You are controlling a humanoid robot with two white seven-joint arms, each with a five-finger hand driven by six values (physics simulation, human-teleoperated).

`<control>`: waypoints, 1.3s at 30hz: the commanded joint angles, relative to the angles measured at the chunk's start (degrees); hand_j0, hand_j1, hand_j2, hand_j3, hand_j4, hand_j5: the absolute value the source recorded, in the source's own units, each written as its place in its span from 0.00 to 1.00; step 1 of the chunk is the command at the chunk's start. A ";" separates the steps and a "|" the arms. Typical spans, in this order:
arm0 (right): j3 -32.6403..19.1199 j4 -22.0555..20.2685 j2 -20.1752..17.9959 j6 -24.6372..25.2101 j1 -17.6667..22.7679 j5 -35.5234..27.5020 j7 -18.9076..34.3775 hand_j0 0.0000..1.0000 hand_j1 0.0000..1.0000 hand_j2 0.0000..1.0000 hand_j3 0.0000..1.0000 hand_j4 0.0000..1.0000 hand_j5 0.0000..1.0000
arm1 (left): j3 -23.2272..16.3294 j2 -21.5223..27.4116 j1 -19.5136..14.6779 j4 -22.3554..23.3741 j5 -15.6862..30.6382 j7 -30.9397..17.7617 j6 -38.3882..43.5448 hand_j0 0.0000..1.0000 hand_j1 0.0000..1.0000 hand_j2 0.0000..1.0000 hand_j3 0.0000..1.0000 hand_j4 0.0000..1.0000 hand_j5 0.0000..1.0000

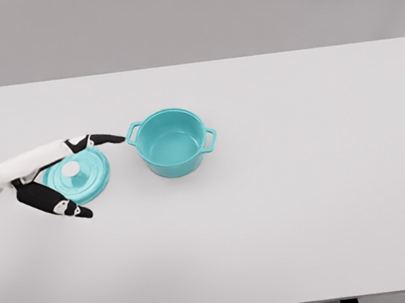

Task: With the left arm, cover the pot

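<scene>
1. A wide white bench [305, 205] fills most of the view, with a plain grey wall behind its far edge.
2. A teal pot [172, 142] stands upright on the bench, left of the middle and toward the far half. It is uncovered, so its inside shows, and it has two small loop handles, one at the far left and one at the right.
3. The teal lid [86, 179] lies to the left of the pot and slightly nearer. It is round, with a small pale knob [70, 169] on top, and it is clearly apart from the pot, with a strip of bare bench between them.
4. The left arm [6, 175] comes in from the left edge of the view, white along the forearm.
5. The left hand [54, 177] sits at the lid, with black-and-white fingers spread wide around it.
6. One finger [105, 140] reaches along the far side of the lid, its tip pointing right toward the pot's left handle and stopping just short of it.
7. Another finger [55, 202] runs along the near left edge of the lid.
8. The lid shows between these fingers, so the hand brackets it from the left; whether the fingers actually press on the lid cannot be told.
9. The lid looks slightly tilted, but whether it is resting on the bench or lifted off it is unclear.
</scene>
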 commanded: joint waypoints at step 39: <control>-0.07 0.06 0.00 -0.01 0.35 -0.03 0.03 1.00 1.00 1.00 1.00 1.00 1.00 | 8.11 -8.20 1.67 18.34 -18.63 1.32 6.92 0.91 0.91 0.91 0.91 0.91 0.91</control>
